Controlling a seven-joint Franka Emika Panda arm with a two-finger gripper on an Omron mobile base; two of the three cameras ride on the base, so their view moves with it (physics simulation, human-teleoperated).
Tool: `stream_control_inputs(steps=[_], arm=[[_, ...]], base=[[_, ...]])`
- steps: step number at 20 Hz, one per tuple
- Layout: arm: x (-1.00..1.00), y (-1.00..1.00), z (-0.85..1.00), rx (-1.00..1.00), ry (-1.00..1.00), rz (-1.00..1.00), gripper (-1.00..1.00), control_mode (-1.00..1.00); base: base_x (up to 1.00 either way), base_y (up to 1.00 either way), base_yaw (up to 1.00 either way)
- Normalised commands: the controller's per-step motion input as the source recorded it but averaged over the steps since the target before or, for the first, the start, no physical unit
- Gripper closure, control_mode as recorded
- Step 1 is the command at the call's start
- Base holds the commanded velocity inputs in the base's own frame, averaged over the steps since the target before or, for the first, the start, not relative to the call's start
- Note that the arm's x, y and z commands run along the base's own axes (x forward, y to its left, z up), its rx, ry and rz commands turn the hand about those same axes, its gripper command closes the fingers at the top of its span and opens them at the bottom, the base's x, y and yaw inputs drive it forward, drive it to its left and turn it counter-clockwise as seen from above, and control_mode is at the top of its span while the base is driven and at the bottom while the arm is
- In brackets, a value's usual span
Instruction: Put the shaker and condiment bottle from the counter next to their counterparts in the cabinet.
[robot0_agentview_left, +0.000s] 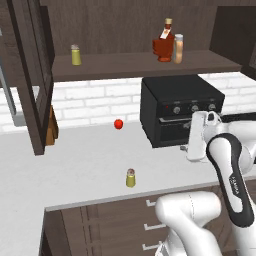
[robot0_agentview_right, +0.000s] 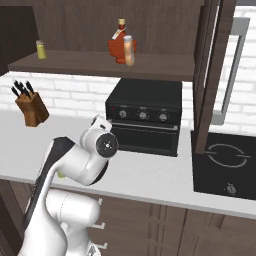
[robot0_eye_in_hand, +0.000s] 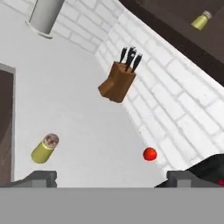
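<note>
The gripper (robot0_eye_in_hand: 111, 177) hangs empty with its fingers spread wide, facing across the counter (robot0_agentview_left: 75, 165). The shaker (robot0_agentview_left: 130, 178) stands upright near the counter's front edge, apart from a small red ball (robot0_agentview_left: 118, 124). On the cabinet (robot0_agentview_left: 140, 64) shelf, the condiment bottle (robot0_agentview_left: 178, 48) stands just beside the maple-leaf bottle (robot0_agentview_left: 164, 44), well apart from the pale-capped shaker (robot0_agentview_left: 75, 55).

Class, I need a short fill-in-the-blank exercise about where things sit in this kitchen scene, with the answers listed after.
1. The condiment bottle already stands on the cabinet shelf beside the dark red ____ bottle.
2. The shaker with the grey-brown cap stands on the ____.
3. The small red ball lies to the left of the black ____.
4. The claw's fingers are ____.

Answers: maple-leaf; counter; oven; open
</note>
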Motion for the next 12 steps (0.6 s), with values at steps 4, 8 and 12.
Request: stream_control_inputs(steps=[4,8,12], arm=[[0.16,0.51,-1.00,-0.10,0.00,0.16,-1.00,-1.00],[0.01,0.33,-0.81,-0.05,0.00,0.21,-1.00,-1.00],[0.19,0.03,-0.68,0.00,0.00,0.26,-1.00,-1.00]], base=[[0.00,0.00,0.00],[0.00,0.00,0.00],[0.00,0.00,0.00]])
